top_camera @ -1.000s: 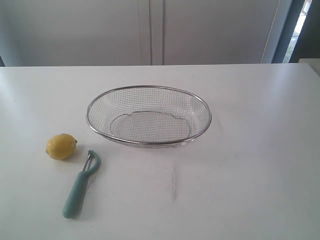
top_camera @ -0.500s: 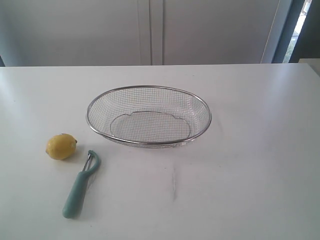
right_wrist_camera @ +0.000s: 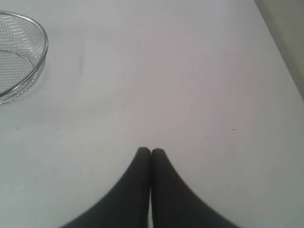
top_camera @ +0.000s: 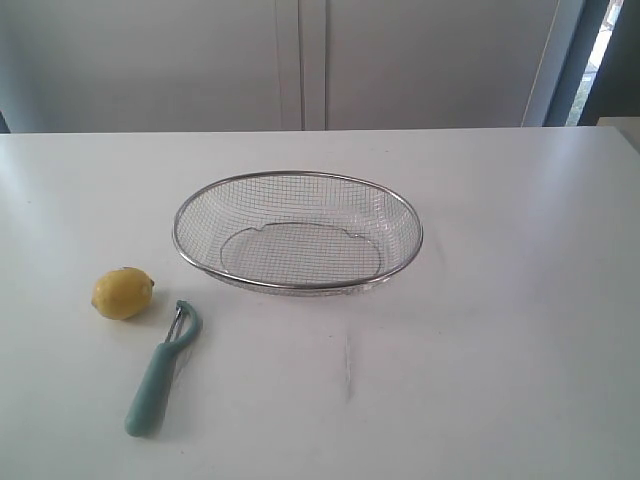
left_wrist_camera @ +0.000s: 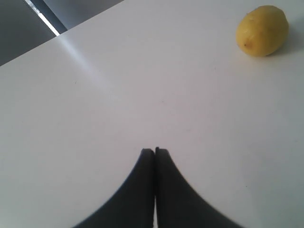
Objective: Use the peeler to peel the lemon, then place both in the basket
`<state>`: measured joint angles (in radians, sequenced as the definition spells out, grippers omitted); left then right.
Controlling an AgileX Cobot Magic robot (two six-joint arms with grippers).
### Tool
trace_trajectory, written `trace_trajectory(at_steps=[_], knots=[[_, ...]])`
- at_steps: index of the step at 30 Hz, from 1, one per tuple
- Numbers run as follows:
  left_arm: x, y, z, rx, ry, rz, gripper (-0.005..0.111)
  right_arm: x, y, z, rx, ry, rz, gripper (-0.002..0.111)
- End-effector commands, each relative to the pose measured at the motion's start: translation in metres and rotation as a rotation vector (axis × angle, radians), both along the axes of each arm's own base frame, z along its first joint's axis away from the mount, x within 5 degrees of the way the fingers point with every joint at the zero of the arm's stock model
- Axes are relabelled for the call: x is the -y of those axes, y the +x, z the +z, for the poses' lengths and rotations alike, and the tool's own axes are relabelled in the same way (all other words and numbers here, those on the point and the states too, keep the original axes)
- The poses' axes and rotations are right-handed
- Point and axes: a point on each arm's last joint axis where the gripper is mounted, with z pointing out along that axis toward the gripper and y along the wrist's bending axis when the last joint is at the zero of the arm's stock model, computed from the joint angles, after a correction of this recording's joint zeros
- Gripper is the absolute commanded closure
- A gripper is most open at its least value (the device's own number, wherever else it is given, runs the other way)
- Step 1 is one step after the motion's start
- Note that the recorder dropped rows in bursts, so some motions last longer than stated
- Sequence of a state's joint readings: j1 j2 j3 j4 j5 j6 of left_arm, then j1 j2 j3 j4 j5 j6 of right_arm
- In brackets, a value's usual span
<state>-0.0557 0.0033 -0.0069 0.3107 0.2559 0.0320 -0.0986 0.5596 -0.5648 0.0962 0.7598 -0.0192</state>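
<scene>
Both pairs of jaws are pressed together with nothing between them. The left gripper shows in its wrist view as two dark fingers meeting at their tips above the bare white table. The lemon lies well apart from those tips, ahead of them and off to one side, untouched. The right gripper is closed in the same way and holds nothing. It hangs over plain tabletop, and a curve of the basket rim and mesh lies well apart from its tips.

In the exterior view the lemon rests on the left part of the table, its yellow skin whole and its small nub turned toward the basket side. The peeler lies flat just beside it, nearer the camera and a little to the right, apart from the fruit. Its Y-shaped head points up toward the lemon and basket, and its pale teal handle slants away toward the near edge. The basket stands upright in the middle of the table, to the right of and beyond both. The lemon and peeler lie outside its thick metal rim.
</scene>
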Motion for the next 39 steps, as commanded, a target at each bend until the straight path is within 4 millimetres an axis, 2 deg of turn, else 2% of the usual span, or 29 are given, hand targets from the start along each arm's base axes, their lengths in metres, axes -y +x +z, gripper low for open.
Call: trace_trajectory(at_steps=[1, 6, 9, 13, 20, 31, 39], knots=[[0.000, 0.000, -0.002, -0.001, -0.001, 0.005, 0.107, 0.000, 0.000, -0.001, -0.025, 0.006, -0.005, 0.108], [0.000, 0.000, -0.002, -0.001, -0.001, 0.005, 0.107, -0.001, 0.006, 0.001, -0.296, 0.049, 0.018, 0.108], [0.000, 0.000, -0.002, -0.001, -0.001, 0.005, 0.107, -0.006, 0.028, 0.003, -0.476, 0.154, 0.040, 0.108], [0.000, 0.000, -0.002, -0.001, -0.001, 0.005, 0.107, -0.012, 0.055, -0.006, -0.598, 0.163, 0.087, 0.108], [0.000, 0.000, -0.002, -0.001, -0.001, 0.005, 0.107, -0.040, 0.086, -0.017, -0.657, 0.130, 0.214, 0.108], [0.000, 0.000, -0.002, -0.001, -0.001, 0.005, 0.107, -0.090, 0.113, -0.024, -0.684, 0.089, 0.359, 0.108], [0.000, 0.000, -0.002, -0.001, -0.001, 0.005, 0.107, -0.139, 0.130, -0.030, -0.701, 0.048, 0.480, 0.108]])
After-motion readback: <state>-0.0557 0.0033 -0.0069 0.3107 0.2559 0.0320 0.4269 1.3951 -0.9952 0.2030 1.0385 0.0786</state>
